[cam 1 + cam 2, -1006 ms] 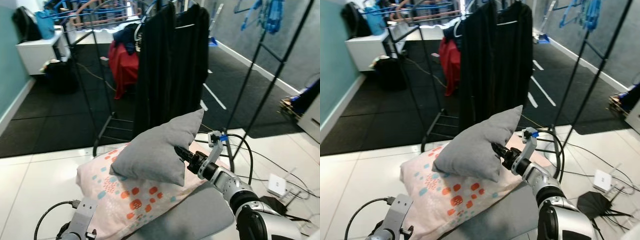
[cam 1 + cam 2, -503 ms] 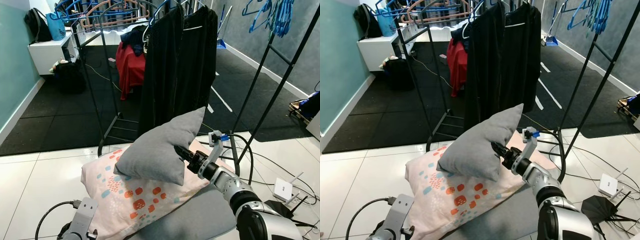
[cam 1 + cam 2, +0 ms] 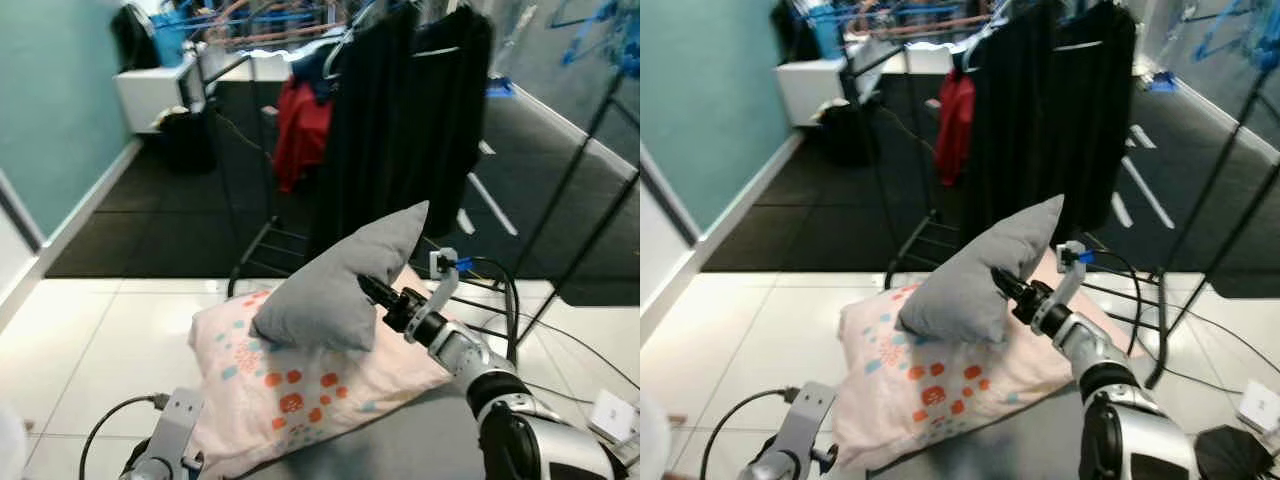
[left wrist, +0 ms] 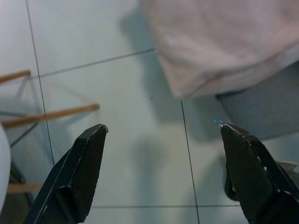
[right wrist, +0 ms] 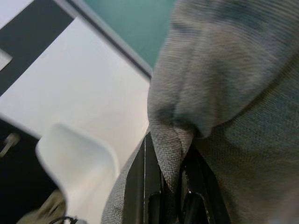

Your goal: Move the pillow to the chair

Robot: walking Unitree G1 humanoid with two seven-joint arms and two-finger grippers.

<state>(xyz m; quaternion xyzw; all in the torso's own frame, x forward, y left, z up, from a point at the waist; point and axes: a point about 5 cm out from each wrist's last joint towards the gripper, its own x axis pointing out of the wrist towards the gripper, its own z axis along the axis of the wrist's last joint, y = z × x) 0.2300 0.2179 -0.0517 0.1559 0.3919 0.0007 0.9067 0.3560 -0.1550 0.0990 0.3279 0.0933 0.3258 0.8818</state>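
Grey pillow (image 3: 343,282) in right gripper (image 3: 372,291)

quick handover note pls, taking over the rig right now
Right gripper: jaws shut on a pinched fold of the grey pillow, held up over the patterned pillow.
Left gripper: open, idle, low over the floor tiles.
Chair: a white seat shows in the right wrist view, beyond the pillow.
Done: pillow grasped and lifted.
Left: carry it to the chair, set it down, release.
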